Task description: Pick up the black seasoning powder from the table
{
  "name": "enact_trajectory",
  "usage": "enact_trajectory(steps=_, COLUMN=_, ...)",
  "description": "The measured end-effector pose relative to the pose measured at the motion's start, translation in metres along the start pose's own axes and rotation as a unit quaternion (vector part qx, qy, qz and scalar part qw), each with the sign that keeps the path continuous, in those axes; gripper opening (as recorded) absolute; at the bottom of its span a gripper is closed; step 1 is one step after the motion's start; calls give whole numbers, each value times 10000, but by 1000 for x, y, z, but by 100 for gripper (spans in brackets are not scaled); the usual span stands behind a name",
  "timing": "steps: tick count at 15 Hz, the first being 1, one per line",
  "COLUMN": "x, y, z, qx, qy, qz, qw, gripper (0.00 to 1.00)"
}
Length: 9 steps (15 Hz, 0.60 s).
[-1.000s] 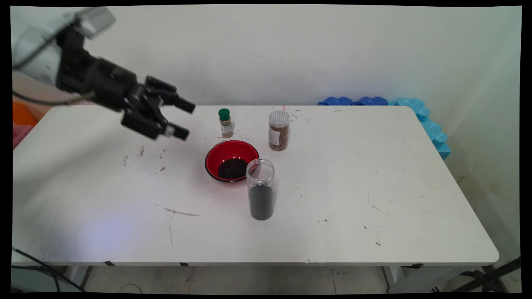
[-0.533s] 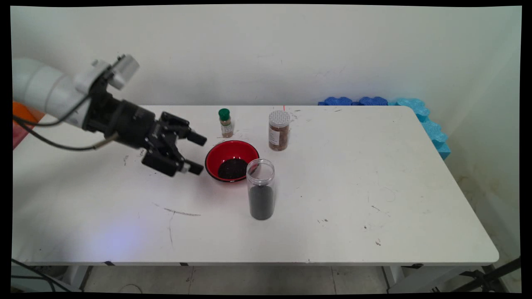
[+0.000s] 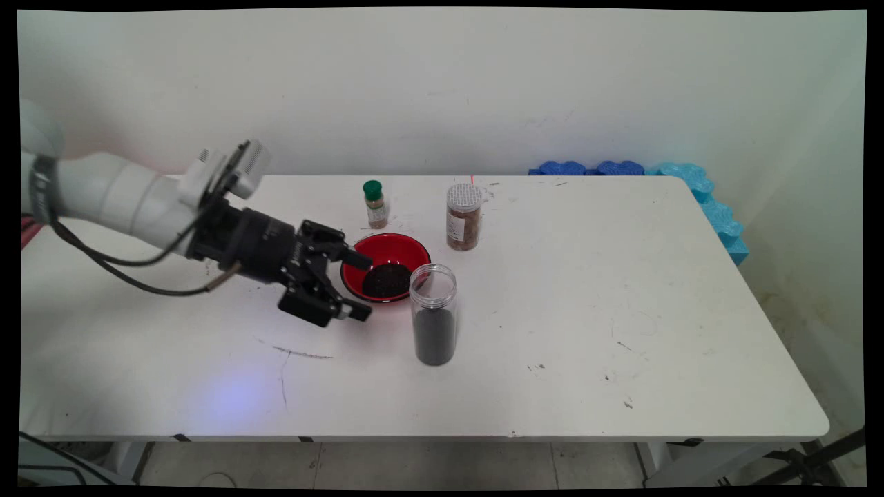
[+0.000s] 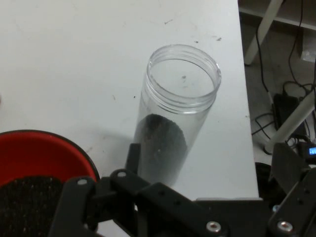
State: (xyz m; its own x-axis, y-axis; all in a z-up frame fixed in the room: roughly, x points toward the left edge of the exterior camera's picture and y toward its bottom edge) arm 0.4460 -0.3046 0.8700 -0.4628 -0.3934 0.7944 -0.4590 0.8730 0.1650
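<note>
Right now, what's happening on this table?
A white Kinova arm reaches in from the left with its black pincer open and empty, well above the table near the red bowl of dark grains. The hand view looks at an open clear jar partly filled with the same dark stuff. Behind stand a green-capped spice bottle and a brown-filled jar. Nothing is being held.

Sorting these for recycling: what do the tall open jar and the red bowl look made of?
Tall jar: clear plastic, seemingly; see-through wall, moulded threaded rim, dark grains visible inside. Red bowl: probably glossy plastic or melamine; shiny red inside, black rim; ceramic can't be excluded.
</note>
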Motion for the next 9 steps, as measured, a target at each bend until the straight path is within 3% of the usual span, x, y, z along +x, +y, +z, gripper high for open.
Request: enact_trajectory(steps=9, x=-16, y=-4, z=49, qx=84, qy=135, qz=-5, qw=9999, gripper=100)
